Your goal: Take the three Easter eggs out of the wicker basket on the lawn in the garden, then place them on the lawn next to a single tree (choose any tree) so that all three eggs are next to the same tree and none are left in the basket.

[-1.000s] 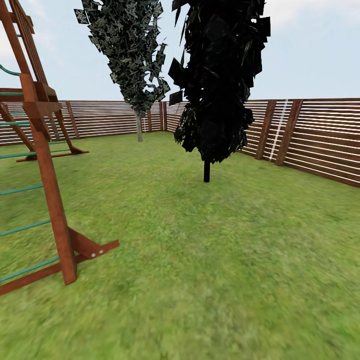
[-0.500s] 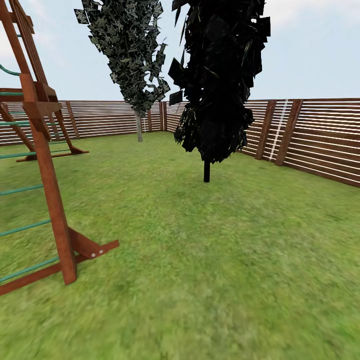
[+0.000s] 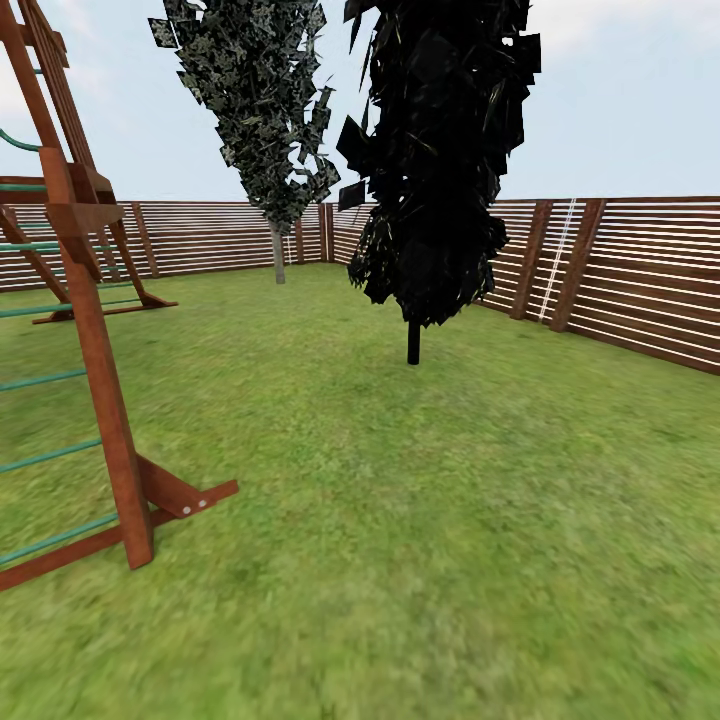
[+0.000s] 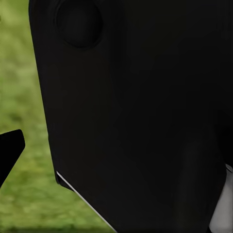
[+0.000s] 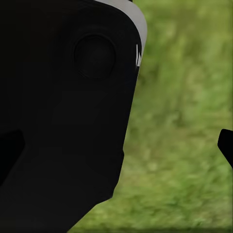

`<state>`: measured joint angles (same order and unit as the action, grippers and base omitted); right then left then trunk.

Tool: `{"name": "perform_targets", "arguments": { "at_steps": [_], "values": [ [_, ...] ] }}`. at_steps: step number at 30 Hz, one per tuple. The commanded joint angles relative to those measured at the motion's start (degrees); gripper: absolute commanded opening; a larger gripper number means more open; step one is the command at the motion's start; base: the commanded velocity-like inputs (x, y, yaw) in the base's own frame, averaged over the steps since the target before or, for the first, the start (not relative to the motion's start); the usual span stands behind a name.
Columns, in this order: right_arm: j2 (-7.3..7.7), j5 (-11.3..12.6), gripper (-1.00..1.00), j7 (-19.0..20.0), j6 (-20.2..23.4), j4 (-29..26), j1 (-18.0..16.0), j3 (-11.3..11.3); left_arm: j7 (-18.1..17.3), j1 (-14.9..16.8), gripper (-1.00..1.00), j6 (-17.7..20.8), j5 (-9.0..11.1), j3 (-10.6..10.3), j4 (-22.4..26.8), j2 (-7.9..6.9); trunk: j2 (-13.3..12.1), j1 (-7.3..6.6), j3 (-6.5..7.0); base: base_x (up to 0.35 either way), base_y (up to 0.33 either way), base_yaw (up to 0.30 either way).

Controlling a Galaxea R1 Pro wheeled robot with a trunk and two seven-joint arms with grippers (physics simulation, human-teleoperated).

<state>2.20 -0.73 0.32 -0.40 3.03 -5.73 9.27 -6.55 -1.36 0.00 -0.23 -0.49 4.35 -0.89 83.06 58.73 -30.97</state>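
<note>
The three Easter eggs and the wicker basket are out of view. The head view looks over the lawn (image 3: 420, 520) of the garden. The pale-trunked tree with a light green canopy is out of view too. My left gripper (image 4: 116, 150) hangs over grass beside a black part of the robot; one fingertip (image 4: 9, 153) sits far out at the picture's edge, so it reads as open. In the right wrist view my right gripper (image 5: 116, 150) is open, its fingertips (image 5: 225, 145) wide apart with nothing between them.
A near-black cone-shaped tree (image 3: 440, 150) stands mid-lawn ahead. A grey-green cone-shaped tree (image 3: 265, 100) stands by the far fence corner. A wooden climbing frame (image 3: 100, 380) with green rungs is close on the left. A brown slat fence (image 3: 640, 280) rings the yard.
</note>
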Motion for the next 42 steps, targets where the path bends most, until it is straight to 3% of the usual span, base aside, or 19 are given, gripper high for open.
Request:
{"name": "perform_targets", "arguments": {
  "at_steps": [1, 42],
  "values": [
    [-0.01, -0.09, 1.0, 0.03, -0.04, 0.13, -0.08, 0.31, -0.15, -0.05, 1.0, 0.0, -0.03, -0.04, 0.13, -0.04, 0.02, 0.0, -0.04, 0.0, 0.0, 0.0],
    [-0.01, -0.06, 1.0, 0.03, -0.04, 0.13, -0.08, 0.31, -0.17, -0.05, 1.0, 0.0, -0.03, -0.04, 0.13, -0.01, 0.02, 0.0, -0.04, 0.0, 0.0, 0.0]
  ]
}}
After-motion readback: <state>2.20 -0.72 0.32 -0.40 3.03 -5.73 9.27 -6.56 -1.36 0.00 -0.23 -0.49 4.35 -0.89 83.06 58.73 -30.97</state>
